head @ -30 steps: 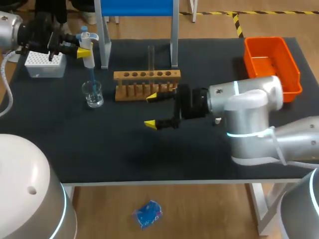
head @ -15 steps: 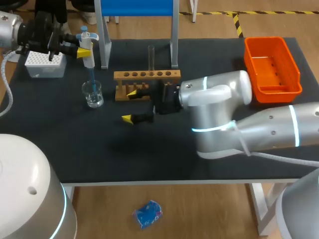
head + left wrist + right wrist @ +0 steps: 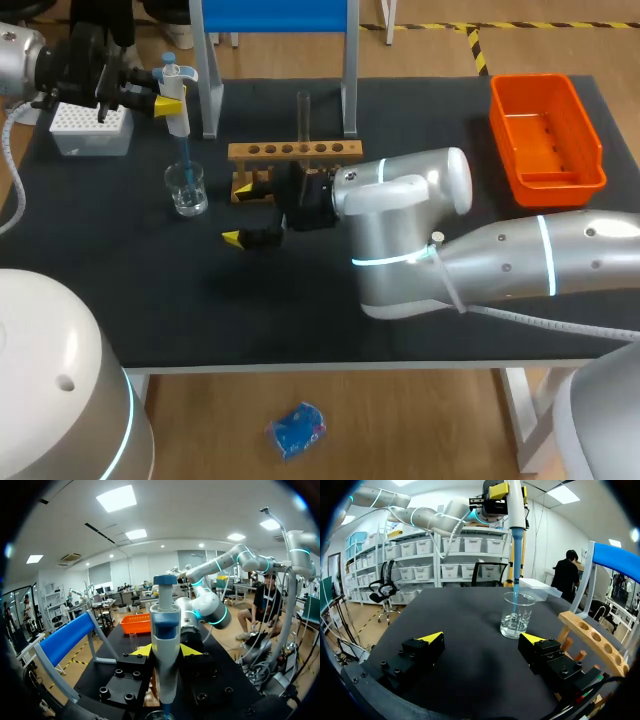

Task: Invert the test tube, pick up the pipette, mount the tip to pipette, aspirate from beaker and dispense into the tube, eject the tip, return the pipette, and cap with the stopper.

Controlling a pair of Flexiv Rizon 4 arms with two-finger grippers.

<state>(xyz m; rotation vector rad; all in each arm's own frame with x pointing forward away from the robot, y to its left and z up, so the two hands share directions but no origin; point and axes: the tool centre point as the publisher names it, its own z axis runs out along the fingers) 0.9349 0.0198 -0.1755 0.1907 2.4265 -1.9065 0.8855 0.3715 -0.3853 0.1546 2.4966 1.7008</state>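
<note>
- In the head view my right arm (image 3: 400, 230) lies across the middle of the table (image 3: 150, 290). It covers the right end of the wooden rack (image 3: 290, 152) and the surface under it.
- The right gripper (image 3: 240, 212) is spread wide with nothing between its fingers. It sits low over bare table in front of the rack's left end, near the beaker (image 3: 187, 188). The right wrist view agrees: the two yellow tips are well apart, and the beaker is ahead of them, nearer the rack-side finger.
- The left gripper (image 3: 160, 102) pinches the pipette (image 3: 176, 100) upright above the beaker. The head view gives me only one yellow tip, because the pipette body hides the other. The left wrist view shows the body clamped between both tips.
- The blue tip (image 3: 515, 555) reaches down into the beaker. The right wrist view shows its end inside the glass, with clear liquid at the bottom. I cannot tell whether the end touches the liquid.
- In the left wrist view the pipette blocks most of what is under it, and the beaker is cut off at the edge.
- The test tube (image 3: 303, 115) stands upright in the rack, thin and faint against the dark table top. I cannot make out which end is up. The right wrist view cuts the rack off before reaching it.
- The white tip box (image 3: 90, 128) sits at the far left, just beside the left gripper.
- The orange bin (image 3: 545, 130) is at the far right. The left wrist view shows it beyond the pipette.
</note>
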